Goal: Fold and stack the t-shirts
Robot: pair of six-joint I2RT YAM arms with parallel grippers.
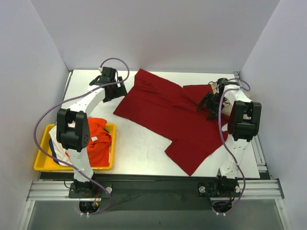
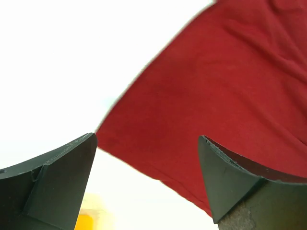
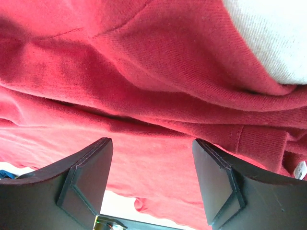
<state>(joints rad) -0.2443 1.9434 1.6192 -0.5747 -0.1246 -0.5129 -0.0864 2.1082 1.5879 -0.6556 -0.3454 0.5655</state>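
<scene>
Left tool [image 2: 147, 138]: released, jaws spread wide, nothing between them. The dark red t-shirt [image 1: 163, 110] lies just ahead of it. In the wrist view the shirt's edge runs diagonally across the gap, with red cloth on the right finger's side and bare white surface [image 1: 144, 148] on the left finger's side. The tool looks clear of the cloth (no contact visible).

Right tool [image 3: 151, 141]: jaws apart, and the wrist view shows no fold pinched between them. It sits over the far-right part of the same red shirt. Bunched red folds lie directly ahead of the fingertips and fill the gap. Cannot tell whether the tips touch the cloth (too close, no shadow to read).

A pale beige cloth [image 3: 273, 38] shows ahead of the right tool, off toward its right finger, with red cloth folded up against its edge. A small white label [image 3: 301, 170] peeks out just outside that same finger.

The red shirt lies between the two tools, spread mostly flat on the surface with some wrinkles. One lobe runs back from the right tool toward that arm's base.

The yellow tray [image 1: 41, 160] is well behind the left tool, down by that arm's elbow. It holds the orange t-shirt [image 1: 98, 143] and a white t-shirt [image 1: 56, 143], heaped loose and unfolded (the arm covers part of the pile).
</scene>
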